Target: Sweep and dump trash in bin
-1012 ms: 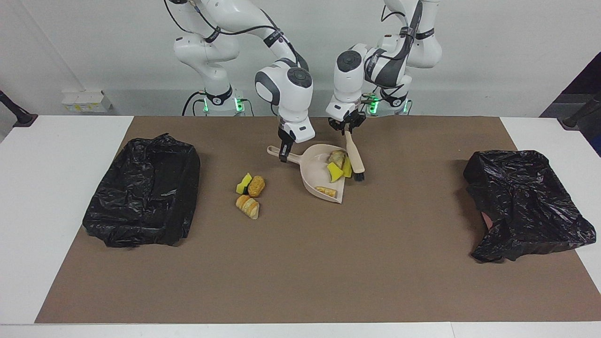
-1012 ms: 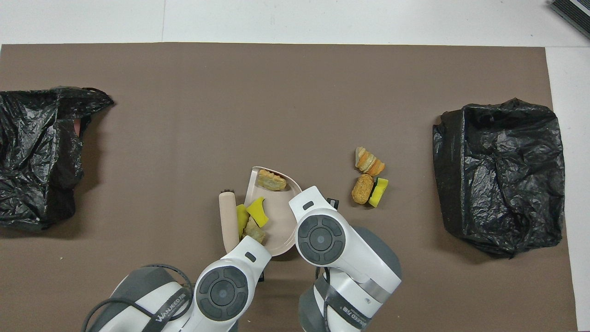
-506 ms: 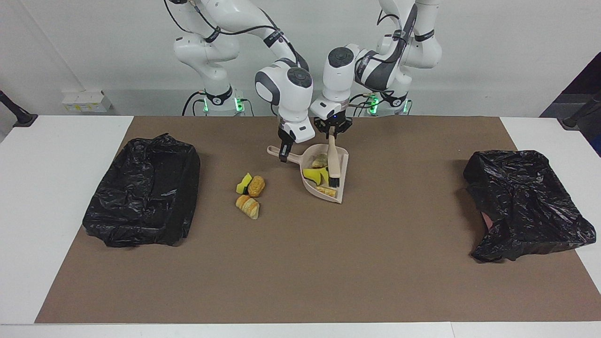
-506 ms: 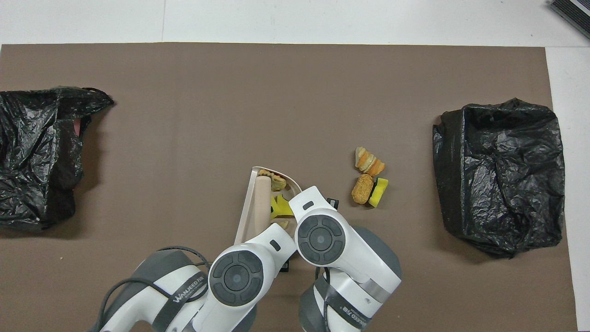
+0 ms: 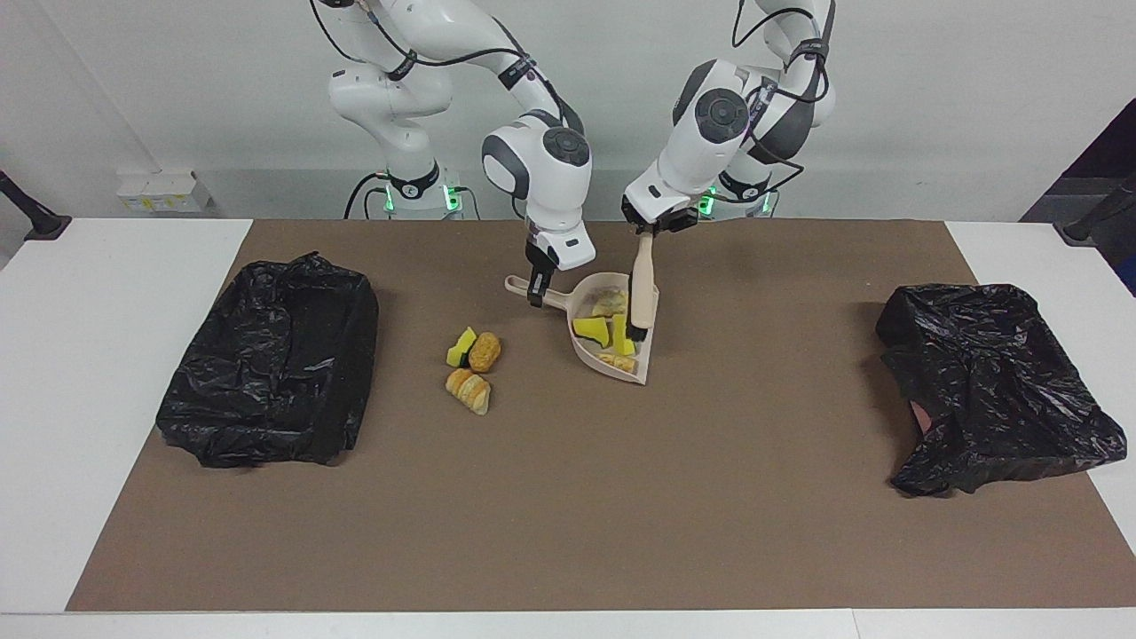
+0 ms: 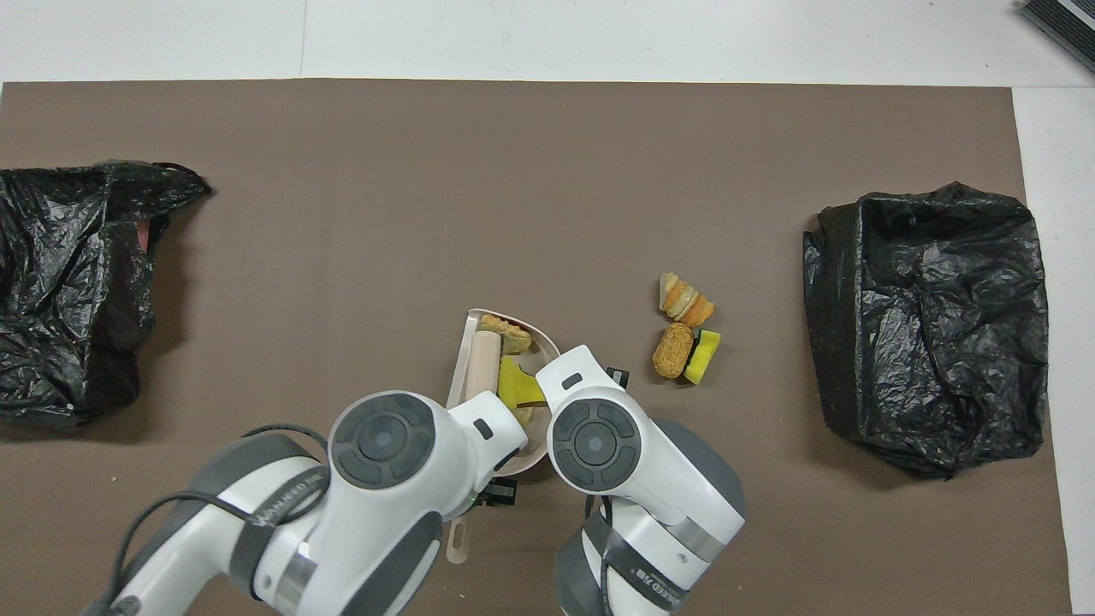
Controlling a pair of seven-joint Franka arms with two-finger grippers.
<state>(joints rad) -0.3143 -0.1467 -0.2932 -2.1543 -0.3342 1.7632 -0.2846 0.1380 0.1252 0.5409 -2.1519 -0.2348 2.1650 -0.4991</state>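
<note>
Two black bags (image 5: 271,364) (image 5: 998,386), frame left and right edges. One beige dustpan (image 5: 612,333) centre, right gripper (image 5: 535,293) clamped on handle. One brush (image 5: 641,288) clamped in left gripper (image 5: 648,226), bristles in pan. Trash (image 5: 603,330): about four yellow/tan bits in pan, partly hidden; three (image 5: 470,366) left of pan.

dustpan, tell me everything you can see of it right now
The dustpan is beige, plastic-looking, a shallow scoop with a raised rim and a short handle that the right gripper holds. It lies flat on the brown mat, mid-table near the robots. Yellow and tan trash sits inside, and the brush, held by the left gripper, reaches into it.
</note>
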